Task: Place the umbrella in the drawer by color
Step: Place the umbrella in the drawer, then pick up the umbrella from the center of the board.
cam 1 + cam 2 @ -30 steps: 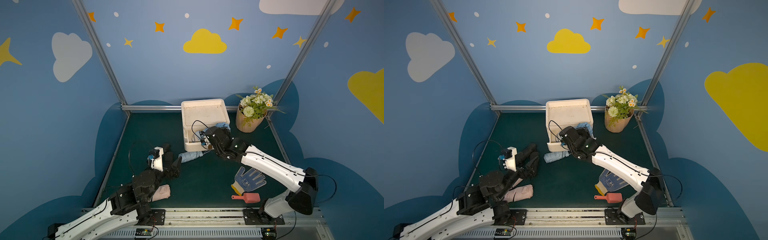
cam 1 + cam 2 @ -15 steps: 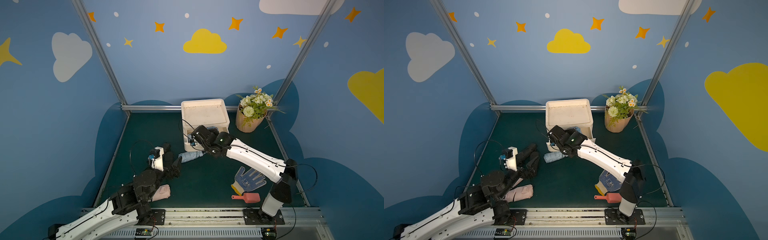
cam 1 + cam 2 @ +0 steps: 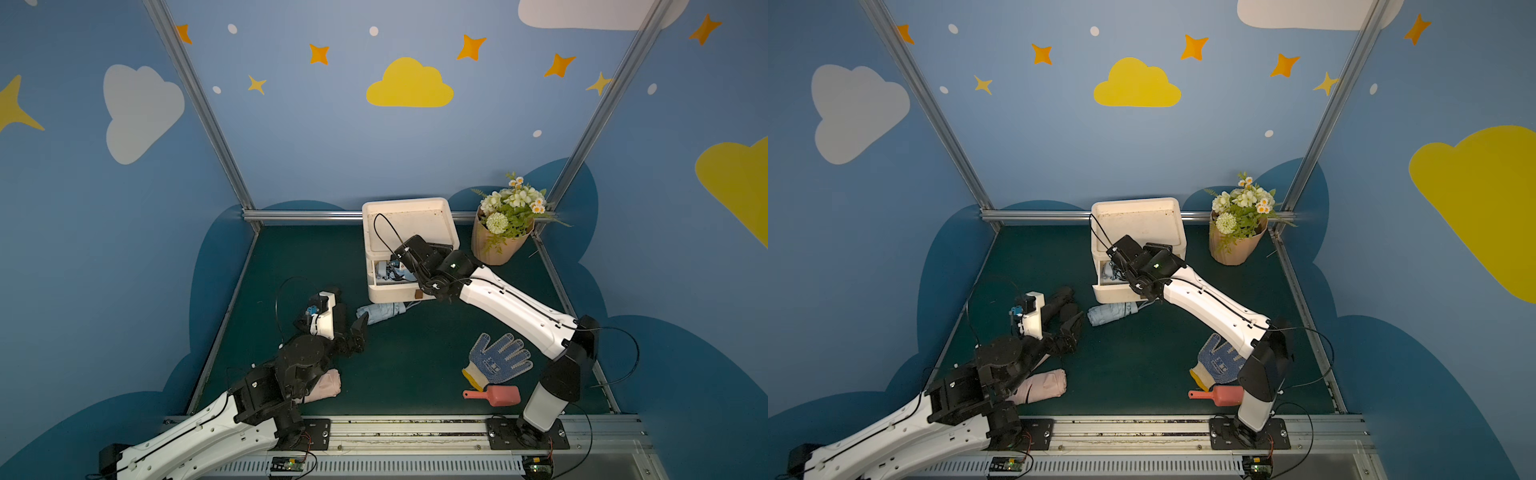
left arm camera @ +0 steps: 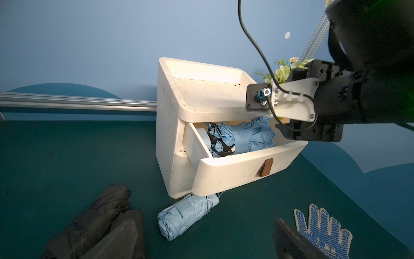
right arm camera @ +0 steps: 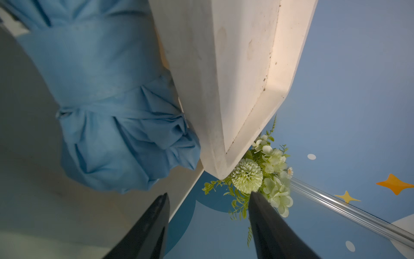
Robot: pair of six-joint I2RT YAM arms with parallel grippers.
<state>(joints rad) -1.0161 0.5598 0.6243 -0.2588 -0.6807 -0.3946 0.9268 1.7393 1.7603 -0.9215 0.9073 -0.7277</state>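
The white drawer cabinet (image 3: pixel 409 226) stands at the back with its drawer (image 4: pixel 244 166) pulled out. A blue umbrella (image 4: pixel 246 136) lies folded inside the drawer. My right gripper (image 5: pixel 208 195) hangs over the drawer's right end, open, the umbrella (image 5: pixel 107 101) just beyond its fingertips and nothing between them. A second, light blue umbrella (image 3: pixel 380 311) lies on the mat in front of the drawer. My left gripper (image 4: pixel 203 240) is open and empty, low over the mat near it. Two black umbrellas (image 4: pixel 96 219) lie beside the left gripper. A pink umbrella (image 3: pixel 1042 386) lies under the left arm.
A flower pot (image 3: pixel 503 237) stands right of the cabinet. A blue-dotted work glove (image 3: pixel 498 357) and a pink scoop (image 3: pixel 496 395) lie at the front right beside the right arm's base. A metal rail (image 3: pixel 303 215) runs along the back edge.
The right gripper has opened and let go of the blue umbrella, which now rests in the drawer. The right wrist has shifted over the drawer. The left arm has hardly moved.
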